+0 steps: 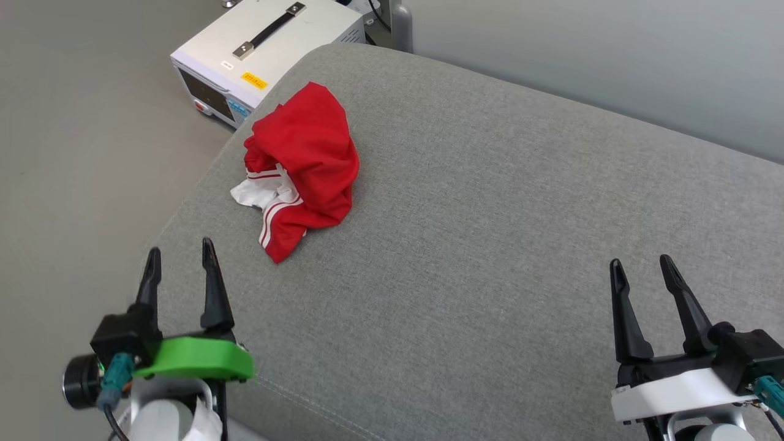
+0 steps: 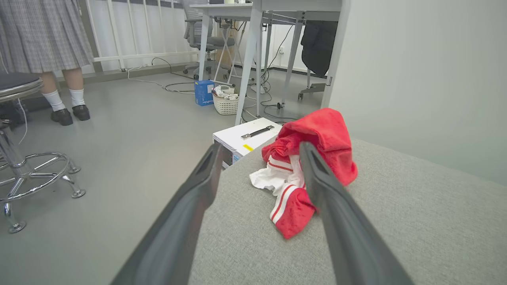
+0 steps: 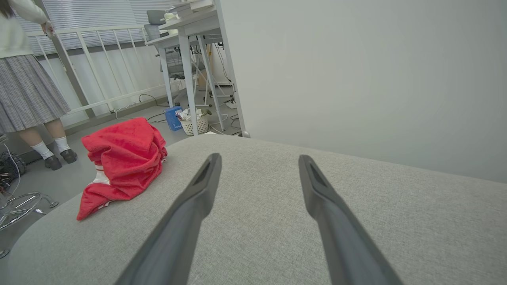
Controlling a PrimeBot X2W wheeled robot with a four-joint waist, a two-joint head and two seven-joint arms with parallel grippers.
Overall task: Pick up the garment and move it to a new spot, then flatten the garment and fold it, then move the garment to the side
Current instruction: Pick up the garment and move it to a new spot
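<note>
Two grippers hung over the near part of a grey cushion (image 1: 490, 245), each with its fingers spread wide and nothing between them. The left gripper (image 1: 180, 246) sat at the cushion's left edge, pointing toward the shirt (image 1: 306, 159). The right gripper (image 1: 640, 260) was well apart from both, over bare fabric on the right.

The shirt lay crumpled in a heap near the cushion's far left corner. It was mostly red, with a white sleeve and red-and-white striped trim spilling out on its near side. Neither gripper touched it. From the left wrist, the heap showed just past the fingertips, partly behind one finger. From the right wrist, it sat off to the left, clear of the fingers.

A white box (image 1: 269, 49) with a black handle stood on the floor just beyond that corner. Farther off, a person (image 2: 43, 39) in a plaid skirt, white socks and dark shoes stood near a chrome stool (image 2: 23, 158). A white basket (image 2: 225, 105) sat beneath a table.
</note>
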